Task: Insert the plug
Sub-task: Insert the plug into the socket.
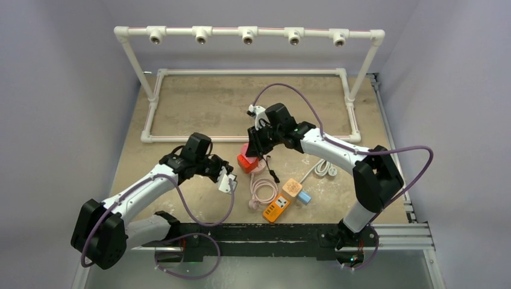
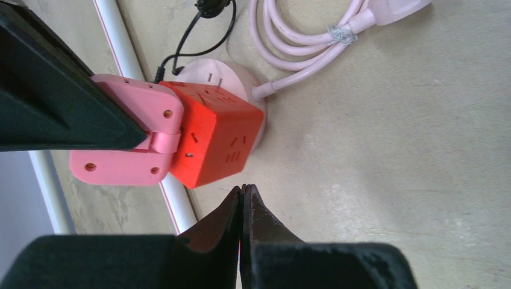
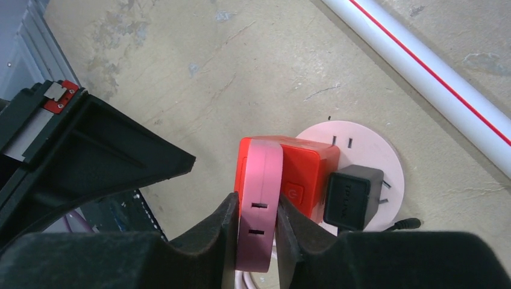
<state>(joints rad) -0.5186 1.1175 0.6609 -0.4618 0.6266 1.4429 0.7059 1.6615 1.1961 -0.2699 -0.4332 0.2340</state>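
Working over the tabletop (image 1: 199, 96), in front of the white PVC frame (image 1: 247, 71), you have both arms angled in toward the centre. The right arm (image 1: 337, 150) reaches across, elbow out, wrist pitched down onto the job. The left arm (image 1: 144, 189) sits lower and just short of it, wrist turned toward the same spot.

The target is the red cube socket (image 3: 307, 165), sitting on its round pink base (image 3: 367, 141) with a black adapter (image 3: 352, 195) already in the base beside it. The coiled pink cable (image 2: 301, 42) lies just beside the base.

The pink plug (image 3: 260, 168) is a flat slab standing on edge. Its narrow edge is against the cube's side, and its long axis runs out along the right fingers. The right gripper (image 3: 257, 208) has its jaws pinching the slab's two flat faces, so that is your working arm. The cube lies out past the fingertips, beyond the slab's edge, so any push goes along the jaws, not sideways to them.

The left gripper (image 2: 243, 195) is near the cube's lower corner but not touching it, with its jaws fully closed on nothing.

Judgement: I can't tell whether the prongs are seated, because the joint is hidden. Watch for the cube tipping on its base when you press.
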